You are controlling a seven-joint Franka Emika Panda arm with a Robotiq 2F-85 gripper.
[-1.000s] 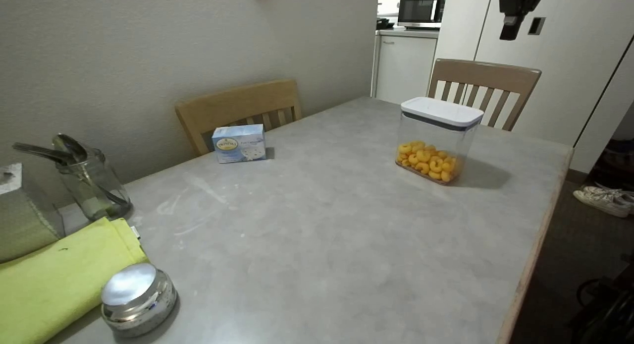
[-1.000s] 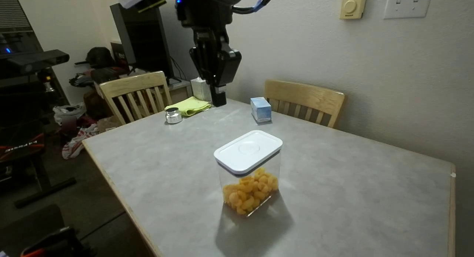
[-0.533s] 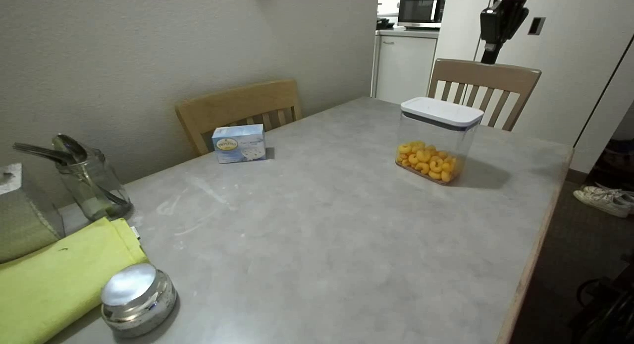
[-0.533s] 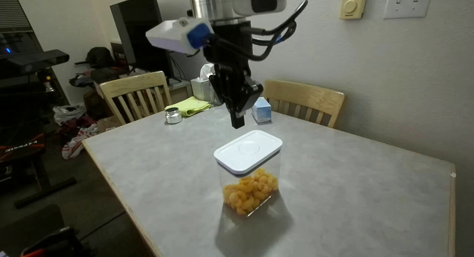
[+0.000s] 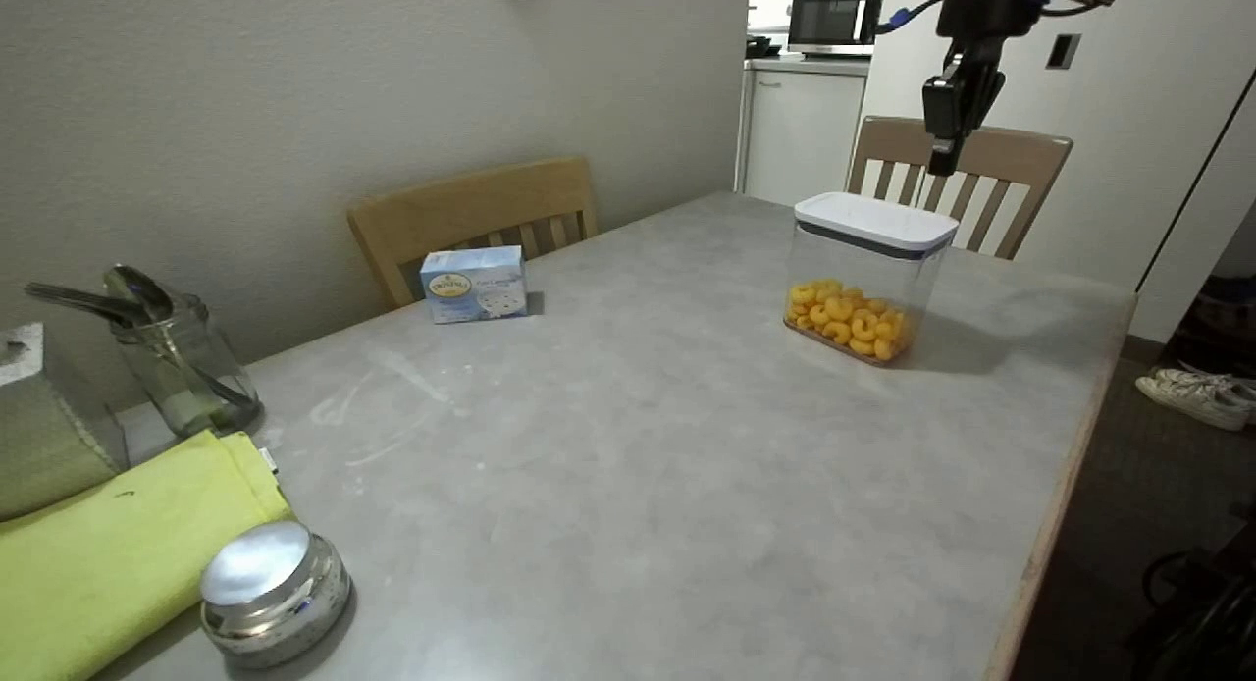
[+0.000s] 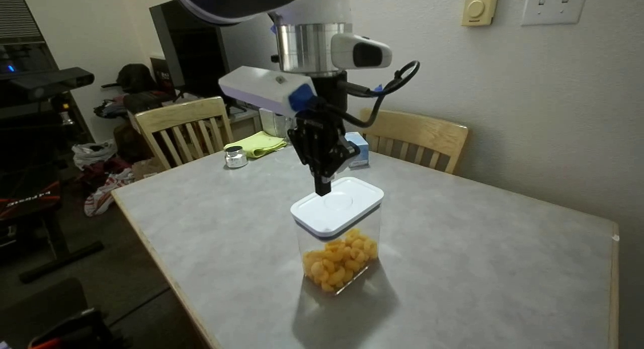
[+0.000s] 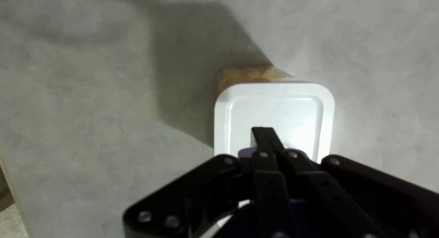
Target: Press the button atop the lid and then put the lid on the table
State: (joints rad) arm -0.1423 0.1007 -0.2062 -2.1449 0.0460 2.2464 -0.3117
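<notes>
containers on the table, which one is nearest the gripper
The clear container holding yellow pasta: the gripper hovers over its white lid, while the silver jar and glass cutlery jar stand well away.

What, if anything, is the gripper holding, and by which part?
Nothing is held: the gripper is shut and empty, hanging clear above the lid.

In both exterior views the gripper (image 6: 323, 189) has come down and is now near the white lid (image 6: 334, 215). In an exterior view it hides more of the far blue box (image 6: 360, 144), and the silver wrist (image 6: 307, 50) hangs lower.
</notes>
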